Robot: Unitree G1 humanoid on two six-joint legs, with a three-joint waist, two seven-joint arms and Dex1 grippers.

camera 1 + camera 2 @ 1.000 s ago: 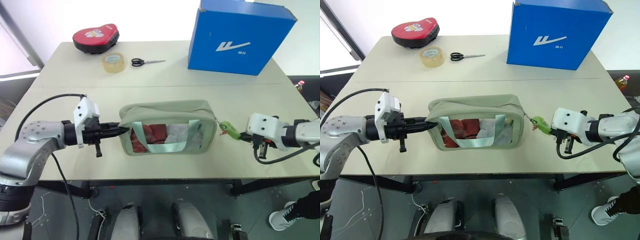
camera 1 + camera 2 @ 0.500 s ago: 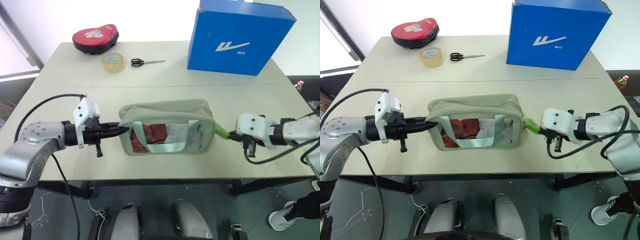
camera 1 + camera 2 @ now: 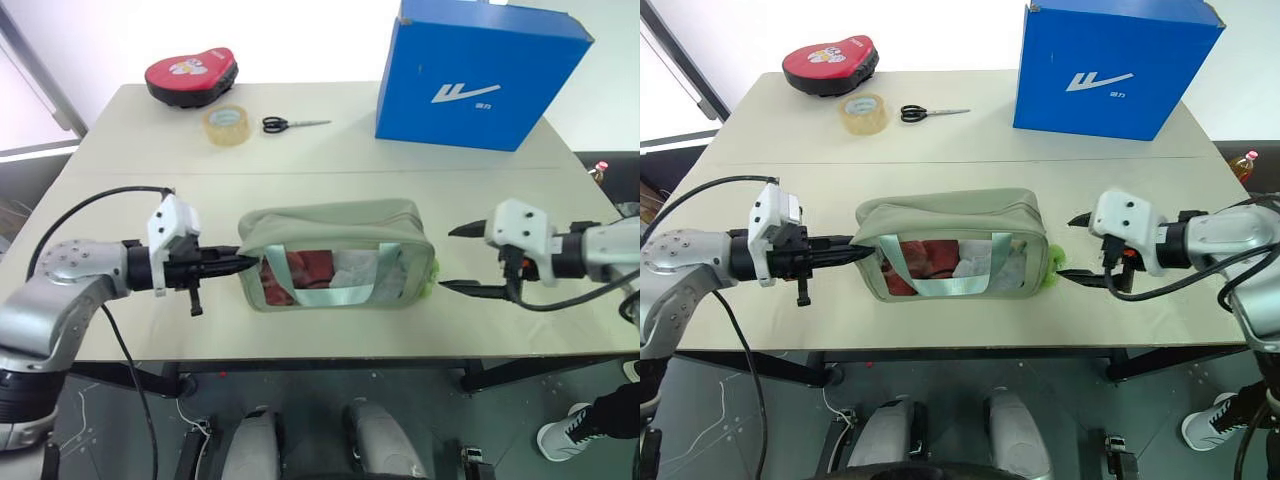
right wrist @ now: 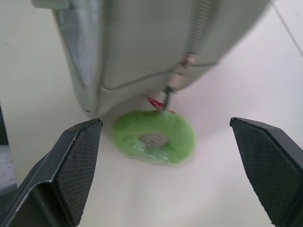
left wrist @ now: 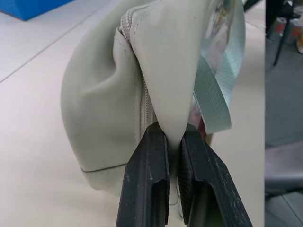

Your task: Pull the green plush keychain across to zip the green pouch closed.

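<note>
The green pouch [image 3: 337, 255] is sitting near the front edge of the desk [image 3: 330, 150], clear window and mint ribbon handle facing the robot. Red and white contents are showing through the window. In the head views the zipper along the top is looking closed over the visible length.

Left pincer [image 3: 243, 263]: fingers together, clamping a fold of pouch fabric at the pouch's left end. In the left wrist view the two black fingers [image 5: 151, 175] are pinching the fabric just beside the zipper seam.

Right pincer [image 3: 452, 259]: fingers standing wide apart, holding nothing, hovering just beside the pouch's right end. In the right wrist view its two fingertips are flanking the green plush keychain [image 4: 154, 137] without touching it.

The keychain is lying on the desk, touching or nearly touching the bottom right corner of the pouch, hanging from the zipper pull by a short loop with a bit of red at the link. In the right eye view it is showing as a small lime patch [image 3: 1055, 262] between the pouch and the right pincer.

Elsewhere on the desk, well apart from the pouch: a blue box [image 3: 480, 72] at the far right, scissors [image 3: 293, 124], a roll of tape [image 3: 227, 124] and a red case [image 3: 191, 75] at the far left.
</note>
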